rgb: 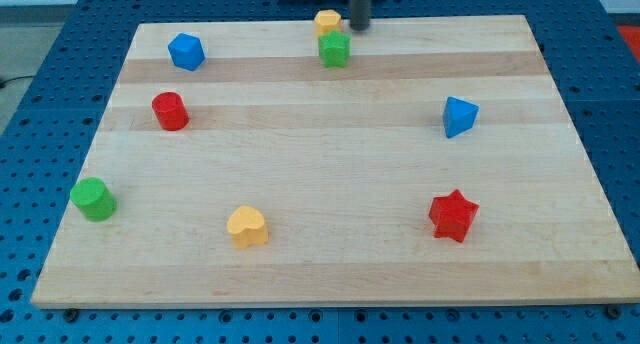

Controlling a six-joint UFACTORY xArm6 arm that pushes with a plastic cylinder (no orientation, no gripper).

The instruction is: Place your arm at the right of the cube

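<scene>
My tip (358, 28) is at the view's top centre, near the board's far edge. It stands just right of a yellow block (327, 23) and up and to the right of a green star-like block (334, 50). A blue cube-like block (186, 51) sits at the upper left, far to the left of the tip. A blue block with a pointed shape (459, 116) lies at the right.
A red cylinder (170, 111) sits at the left, a green cylinder (93, 199) at the lower left, a yellow heart (247, 226) at the bottom centre and a red star (453, 216) at the lower right. The wooden board (330, 274) lies on a blue perforated table.
</scene>
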